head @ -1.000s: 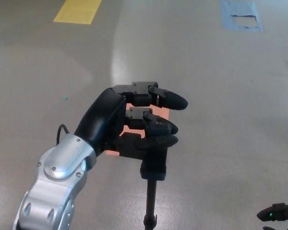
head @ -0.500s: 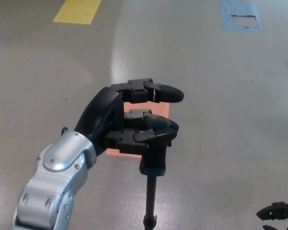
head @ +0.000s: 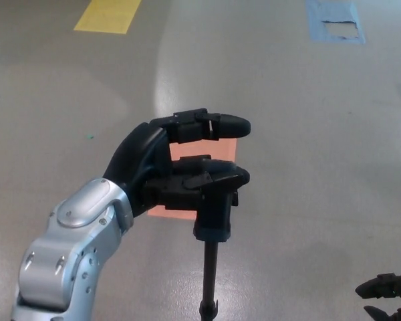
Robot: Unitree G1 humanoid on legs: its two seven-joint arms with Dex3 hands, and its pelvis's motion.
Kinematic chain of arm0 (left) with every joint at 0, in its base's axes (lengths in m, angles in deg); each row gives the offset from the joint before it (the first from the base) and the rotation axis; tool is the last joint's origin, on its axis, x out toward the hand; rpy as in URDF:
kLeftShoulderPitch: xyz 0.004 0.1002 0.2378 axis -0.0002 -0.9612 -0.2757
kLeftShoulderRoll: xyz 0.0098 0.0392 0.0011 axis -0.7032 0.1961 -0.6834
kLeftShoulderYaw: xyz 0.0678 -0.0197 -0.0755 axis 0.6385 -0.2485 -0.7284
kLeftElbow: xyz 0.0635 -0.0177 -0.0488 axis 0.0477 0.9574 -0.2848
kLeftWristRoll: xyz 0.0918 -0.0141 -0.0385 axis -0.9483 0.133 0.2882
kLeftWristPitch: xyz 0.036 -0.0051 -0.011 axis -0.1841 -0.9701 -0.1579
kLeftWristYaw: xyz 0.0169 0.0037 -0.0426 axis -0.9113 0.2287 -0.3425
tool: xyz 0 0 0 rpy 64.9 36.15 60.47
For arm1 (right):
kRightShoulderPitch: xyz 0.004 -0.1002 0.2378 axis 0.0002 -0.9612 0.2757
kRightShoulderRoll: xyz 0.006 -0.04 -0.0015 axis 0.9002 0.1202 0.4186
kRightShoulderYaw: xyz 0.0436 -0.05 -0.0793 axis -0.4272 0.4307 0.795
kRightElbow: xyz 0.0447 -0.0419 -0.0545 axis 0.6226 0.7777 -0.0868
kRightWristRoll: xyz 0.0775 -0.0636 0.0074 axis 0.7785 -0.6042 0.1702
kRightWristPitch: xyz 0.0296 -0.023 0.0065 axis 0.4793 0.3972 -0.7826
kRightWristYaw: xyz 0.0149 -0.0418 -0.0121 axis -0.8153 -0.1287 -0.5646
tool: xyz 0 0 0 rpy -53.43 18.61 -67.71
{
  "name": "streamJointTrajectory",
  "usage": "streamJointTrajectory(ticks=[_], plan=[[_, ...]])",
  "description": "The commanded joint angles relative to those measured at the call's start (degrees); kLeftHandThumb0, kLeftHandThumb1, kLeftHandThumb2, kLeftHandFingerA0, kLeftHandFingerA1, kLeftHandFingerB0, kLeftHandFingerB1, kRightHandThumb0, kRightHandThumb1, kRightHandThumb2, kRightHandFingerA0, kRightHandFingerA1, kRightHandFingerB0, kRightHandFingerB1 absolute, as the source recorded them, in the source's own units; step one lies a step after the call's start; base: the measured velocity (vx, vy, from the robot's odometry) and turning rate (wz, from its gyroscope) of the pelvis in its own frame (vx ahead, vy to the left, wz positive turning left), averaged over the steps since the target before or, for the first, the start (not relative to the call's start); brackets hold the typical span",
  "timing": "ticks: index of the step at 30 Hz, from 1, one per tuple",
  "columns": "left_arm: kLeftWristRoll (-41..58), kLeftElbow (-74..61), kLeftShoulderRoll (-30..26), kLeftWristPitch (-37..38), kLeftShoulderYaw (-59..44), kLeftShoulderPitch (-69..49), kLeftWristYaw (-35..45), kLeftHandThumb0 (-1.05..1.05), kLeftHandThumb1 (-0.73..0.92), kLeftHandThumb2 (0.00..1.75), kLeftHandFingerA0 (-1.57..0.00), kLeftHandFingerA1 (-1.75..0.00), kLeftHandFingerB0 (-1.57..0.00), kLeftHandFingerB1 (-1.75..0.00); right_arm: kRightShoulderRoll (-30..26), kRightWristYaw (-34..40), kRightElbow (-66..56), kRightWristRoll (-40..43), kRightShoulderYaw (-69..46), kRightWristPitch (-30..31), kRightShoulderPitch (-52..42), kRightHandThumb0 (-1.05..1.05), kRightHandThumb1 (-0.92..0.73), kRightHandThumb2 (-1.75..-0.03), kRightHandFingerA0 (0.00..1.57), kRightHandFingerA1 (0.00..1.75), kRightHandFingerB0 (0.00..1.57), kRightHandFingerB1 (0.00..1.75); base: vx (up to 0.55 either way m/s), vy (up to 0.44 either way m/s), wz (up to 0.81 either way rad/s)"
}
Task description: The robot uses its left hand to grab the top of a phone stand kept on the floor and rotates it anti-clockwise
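Observation:
The phone stand [head: 210,267] is a thin black pole rising from the bottom of the head view, with a black clamp head [head: 214,214] at its top. My left hand [head: 177,167] sits over that head, thumb and lower finger closed around it, while the upper finger [head: 217,125] sticks out above it to the right. The silver left forearm [head: 73,261] comes in from the lower left. The stand's base is out of frame. Only the black tips of my right hand [head: 387,294] show in the bottom right corner.
An orange-pink square patch [head: 187,180] lies on the grey floor behind my left hand. A yellow floor marking [head: 109,15] is at the top left and a torn blue tape patch [head: 335,21] at the top right.
My left wrist has rolled, so the fingers now lie flatter and the forearm has shifted slightly left. The clamp head has turned a little with the hand. The right hand's green light no longer shows.

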Motion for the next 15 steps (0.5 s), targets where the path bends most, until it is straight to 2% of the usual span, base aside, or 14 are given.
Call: streamJointTrajectory(ticks=[1, 15], plan=[[9.35, 3.13, 1.3, -30.61, -7.84, 4.72, -3.57, -0.01, 0.57, 0.55, -0.93, -0.65, -0.74, -0.53, -1.1, -1.23, 0.58, -0.65, 0.39, 1.9, 2.15, -0.6, -0.68, -0.91, 0.53, 0.55, 0.26, 0.45, 0.0, 0.0, 0.0], [8.87, 4.21, 0.34, -33.02, -7.63, 6.09, -3.24, 0.01, 0.57, 0.55, -0.92, -0.65, -0.75, -0.53, -1.08, -1.32, 0.48, -0.74, 0.49, 1.91, 2.79, -0.6, -0.68, -0.91, 0.53, 0.55, 0.25, 0.45, 0.0, 0.0, 0.0]])
